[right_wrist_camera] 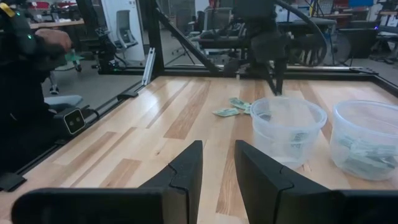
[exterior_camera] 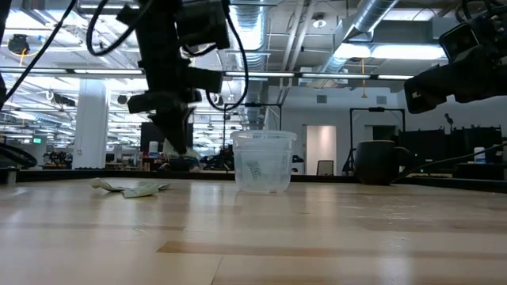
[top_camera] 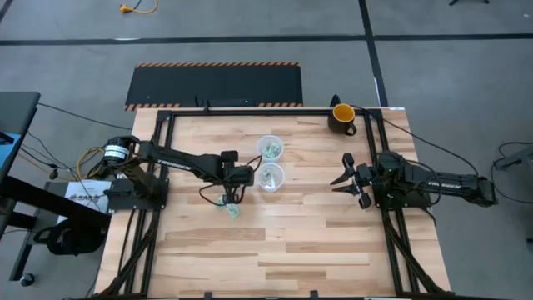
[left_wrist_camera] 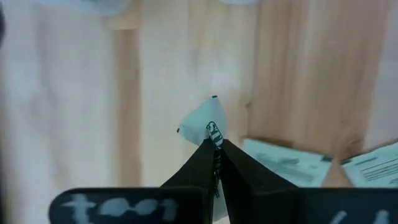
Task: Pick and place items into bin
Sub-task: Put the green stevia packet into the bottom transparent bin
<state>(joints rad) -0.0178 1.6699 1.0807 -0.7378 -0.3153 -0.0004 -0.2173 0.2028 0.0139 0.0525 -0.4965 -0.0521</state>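
My left gripper (left_wrist_camera: 214,143) hangs above the table's middle (top_camera: 228,198), shut on a small green-and-white packet (left_wrist_camera: 207,122). Two more packets (left_wrist_camera: 283,162) (left_wrist_camera: 373,167) lie flat on the wood just below it; in the low view these packets (exterior_camera: 131,188) lie to the left of the cups. Two clear plastic cups (top_camera: 271,148) (top_camera: 269,177), each with packets inside, stand right of my left gripper. My right gripper (top_camera: 346,177) waits open near the table's right edge, its fingers (right_wrist_camera: 186,165) around nothing. My left gripper pinches one end of the packet (left_wrist_camera: 213,134) between its two fingertips. The rest of the packet juts out past the tips. The fingers come steeply from above, pointing down. In the low view the fingertips (exterior_camera: 181,146) hang above the table, so the packet is lifted clear.
A dark mug with yellow inside (top_camera: 341,117) stands at the far right corner. A black frame (top_camera: 250,111) runs along the far edge and both sides. A person's dark sleeve (right_wrist_camera: 28,56) shows beyond the table in the right wrist view. Bare wood lies toward the near edge.
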